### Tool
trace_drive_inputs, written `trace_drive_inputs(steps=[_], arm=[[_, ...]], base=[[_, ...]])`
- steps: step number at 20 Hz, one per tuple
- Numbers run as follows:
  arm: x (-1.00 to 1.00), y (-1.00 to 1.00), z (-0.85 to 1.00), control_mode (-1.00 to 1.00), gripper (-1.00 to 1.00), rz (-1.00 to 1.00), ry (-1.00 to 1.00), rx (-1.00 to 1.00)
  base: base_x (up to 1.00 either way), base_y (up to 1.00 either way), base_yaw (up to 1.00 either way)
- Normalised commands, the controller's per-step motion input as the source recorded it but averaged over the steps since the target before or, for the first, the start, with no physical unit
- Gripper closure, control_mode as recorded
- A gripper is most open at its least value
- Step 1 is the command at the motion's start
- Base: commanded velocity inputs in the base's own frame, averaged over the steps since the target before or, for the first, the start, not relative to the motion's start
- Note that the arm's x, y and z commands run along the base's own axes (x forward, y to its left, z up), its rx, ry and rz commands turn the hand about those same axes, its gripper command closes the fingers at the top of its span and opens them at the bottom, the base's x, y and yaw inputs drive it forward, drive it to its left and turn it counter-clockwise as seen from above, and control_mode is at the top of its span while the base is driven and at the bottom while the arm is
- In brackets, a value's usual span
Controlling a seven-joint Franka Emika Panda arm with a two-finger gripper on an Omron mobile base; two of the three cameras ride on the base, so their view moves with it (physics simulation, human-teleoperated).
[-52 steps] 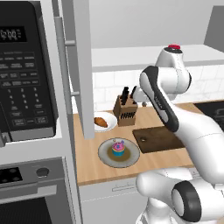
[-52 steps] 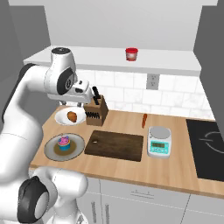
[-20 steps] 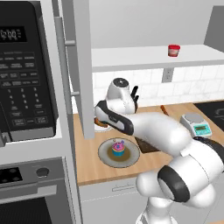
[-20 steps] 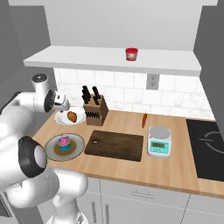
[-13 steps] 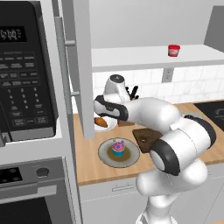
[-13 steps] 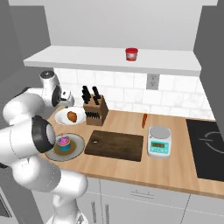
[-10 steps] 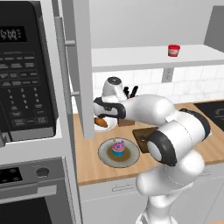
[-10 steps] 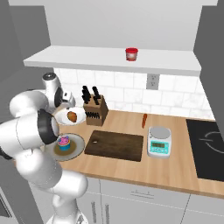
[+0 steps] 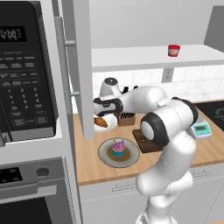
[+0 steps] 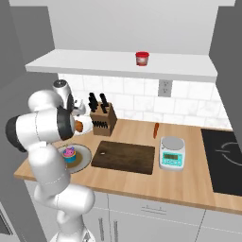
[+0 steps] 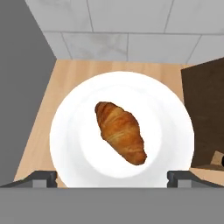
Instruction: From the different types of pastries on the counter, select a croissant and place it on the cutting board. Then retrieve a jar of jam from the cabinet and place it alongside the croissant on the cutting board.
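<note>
The golden-brown croissant [image 11: 120, 131] lies slantwise on a round white plate [image 11: 70, 131] at the counter's back left corner. My gripper [image 11: 111, 178] hangs straight above it, open, with one fingertip [image 11: 41, 178] on either side of the plate and nothing between them. From the left base, the gripper [image 9: 101, 109] sits just over the croissant [image 9: 101, 122]. The dark cutting board [image 10: 124, 157] lies bare in mid-counter. A red jar of jam [image 10: 141, 58] stands on the white cabinet shelf [image 10: 94, 64]. A pink-frosted cupcake [image 10: 70, 153] sits on a grey plate [image 10: 84, 159].
A knife block [image 10: 103, 118] stands right beside the white plate, against the tiled wall. A carrot [image 10: 155, 130] and a kitchen scale [image 10: 171, 152] lie right of the board, then a stovetop [image 10: 224, 160]. A grey cabinet panel [image 9: 81, 70] rises left of the plate.
The hand has swung left and settled over the white plate and croissant. Its jaws stay wide apart. Nothing on the counter has moved.
</note>
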Motion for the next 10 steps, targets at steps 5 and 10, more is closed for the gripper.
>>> trace_drive_inputs(steps=[5, 10], arm=[[0.11, 0.01, -0.48, -1.0, -1.0, 0.0, 0.0, -0.05], [0.3, 0.0, -0.34, -1.0, -1.0, 0.0, 0.0, -0.01]], base=[[0.0, 0.0, 0.0], [0.0, 0.0, 0.0]])
